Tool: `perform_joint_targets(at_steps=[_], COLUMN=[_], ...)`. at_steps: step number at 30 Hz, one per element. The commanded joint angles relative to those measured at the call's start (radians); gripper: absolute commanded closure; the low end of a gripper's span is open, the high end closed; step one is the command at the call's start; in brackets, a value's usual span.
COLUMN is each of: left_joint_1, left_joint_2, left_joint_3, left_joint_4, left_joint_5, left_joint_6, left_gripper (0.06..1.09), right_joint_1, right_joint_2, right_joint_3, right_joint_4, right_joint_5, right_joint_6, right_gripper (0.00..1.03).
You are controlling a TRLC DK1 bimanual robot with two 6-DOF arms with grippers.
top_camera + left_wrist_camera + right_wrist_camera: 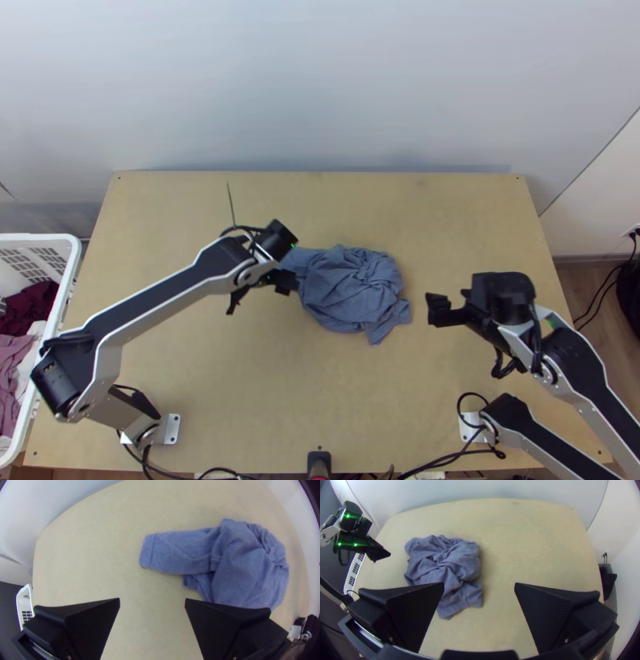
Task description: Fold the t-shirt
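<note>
Blue-grey cloth, one piece: the t-shirt (352, 292), bunched and creased, on the light wooden table (320, 392), at the centre of the top view. A sleeve (180, 551) extends from the bundle, laid nearly flat, its hem towards the upper middle of the left wrist view. A second hemmed end (463, 601) projects from the bundle at the lower left of the right wrist view; in the top view it points to the lower right.

Grippers, two, black. Left gripper (260, 294): left of centre in the top view, near the left end of the cloth; jaws wide apart, nothing gripped. Its wrist view has bare table between the fingertips. Right gripper (437, 310): right of centre in the top view, a little apart from the cloth's right side; jaws likewise spread wide in its wrist view, holding nothing.

Basket (70, 264), white plastic, slatted: left edge of the top view, beside the table. Contents: dark red cloth (34, 308), mauve cloth (11, 360) and some white cloth.

Cables, black: looped near both arm bases, lower left and lower right of the top view.
</note>
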Motion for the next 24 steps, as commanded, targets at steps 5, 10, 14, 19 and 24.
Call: perform_joint_targets(at_steps=[5,10,14,19,24], left_joint_1=[0.109,0.115,0.141,0.166,0.172], left_joint_2=[0.156,0.222,0.264,0.292,0.317], left_joint_3=[0.024,0.06,0.077,0.079,0.082], left_joint_4=[0.103,0.132,0.167,0.207,0.233], left_joint_5=[0.014,0.016,0.016,0.025,0.04], left_joint_6=[0.02,0.015,0.02,0.041,0.061], left_gripper=[0.14,0.14,0.19,0.26,0.47], right_joint_1=[0.047,0.051,0.05,0.047,0.045], right_joint_2=[0.075,0.107,0.126,0.133,0.152], right_joint_3=[0.02,0.041,0.055,0.055,0.061], right_joint_4=[-0.009,-0.009,-0.009,-0.01,-0.007], right_joint_5=[-0.034,-0.032,-0.034,-0.032,-0.032], right_joint_6=[0.023,0.021,0.021,0.021,0.02], right_gripper=[0.05,0.05,0.05,0.05,0.05])
